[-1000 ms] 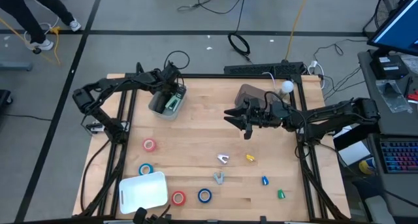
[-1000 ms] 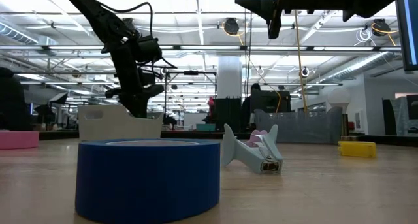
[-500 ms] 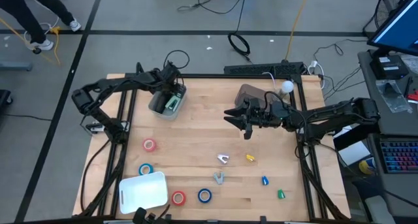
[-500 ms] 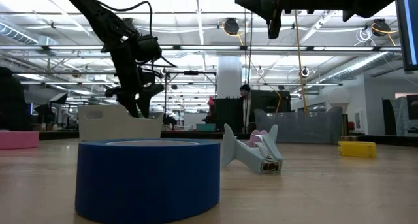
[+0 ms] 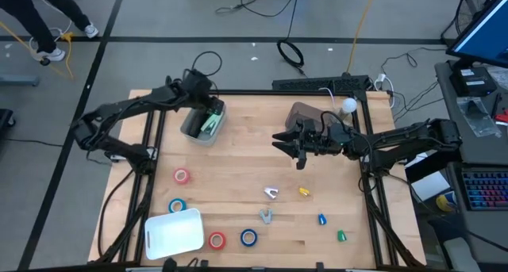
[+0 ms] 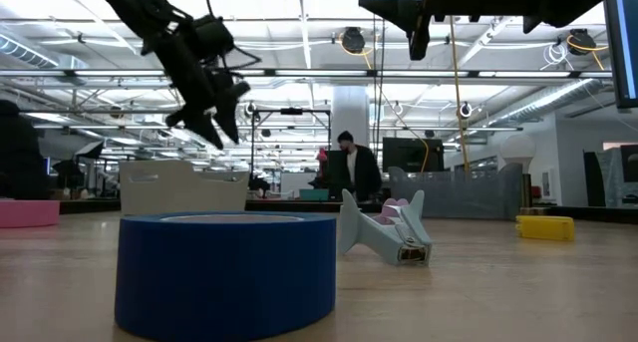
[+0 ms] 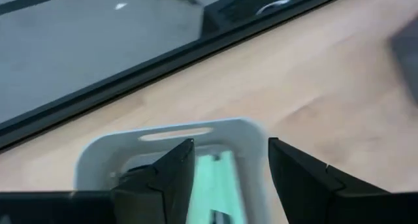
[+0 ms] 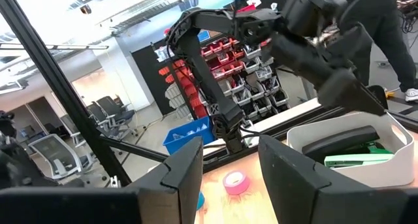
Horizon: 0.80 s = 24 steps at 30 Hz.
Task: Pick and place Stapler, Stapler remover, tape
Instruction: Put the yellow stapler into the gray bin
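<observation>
One green stapler already lies inside the pale bin at the far left of the bench, and the left gripper hangs just above that bin with its jaws parted and nothing between them, so the drop-off of this item looks finished; in the left wrist view the two dark fingers stand apart over the bin's white rim with the green stapler below them. The right gripper waits raised over the middle of the bench, beside a dark bin, jaws partly spread and holding nothing. Still loose on the wood are the tape rolls: a pink one at left, a blue one just by a white lid-like tray, then a red one and a blue one along the near edge. Two small metallic staple removers and lie mid-bench, with little yellow, blue and green pieces off to the right. My judgement is that the step in hand is the retreat after a release, and the next move calls for the left arm to swing toward the nearest tape roll, likely the pink one, come down with jaws wide enough to straddle the ring wall, and close squarely so it does not skid on the wood
</observation>
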Each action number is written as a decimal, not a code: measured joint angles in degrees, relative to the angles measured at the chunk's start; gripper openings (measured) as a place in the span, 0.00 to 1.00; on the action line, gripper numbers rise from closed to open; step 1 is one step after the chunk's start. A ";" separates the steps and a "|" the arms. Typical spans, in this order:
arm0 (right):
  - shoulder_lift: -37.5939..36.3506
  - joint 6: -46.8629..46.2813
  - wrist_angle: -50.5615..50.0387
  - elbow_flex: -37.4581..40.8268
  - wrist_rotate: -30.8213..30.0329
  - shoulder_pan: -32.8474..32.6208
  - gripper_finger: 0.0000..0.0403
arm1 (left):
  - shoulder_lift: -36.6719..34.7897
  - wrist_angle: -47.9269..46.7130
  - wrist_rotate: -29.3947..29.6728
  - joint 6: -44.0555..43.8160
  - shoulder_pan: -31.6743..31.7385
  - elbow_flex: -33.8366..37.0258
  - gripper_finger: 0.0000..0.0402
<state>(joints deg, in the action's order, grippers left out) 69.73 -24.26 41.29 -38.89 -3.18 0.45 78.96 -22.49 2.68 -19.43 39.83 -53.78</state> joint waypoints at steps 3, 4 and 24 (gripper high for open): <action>0.00 0.06 0.01 0.00 0.00 0.00 0.35 | -2.91 0.06 -2.99 -0.88 -0.73 0.02 0.49; 0.00 0.14 0.01 0.00 0.00 0.00 0.35 | -3.76 0.17 -3.86 -1.24 -1.10 0.01 0.49; 0.00 0.88 0.01 0.00 0.28 0.00 0.35 | -14.24 0.12 -7.69 -6.33 -9.45 0.00 0.49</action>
<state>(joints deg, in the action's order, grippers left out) 69.73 -23.38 41.30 -38.89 -2.90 0.45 64.71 -22.38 -5.01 -25.76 30.38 -53.78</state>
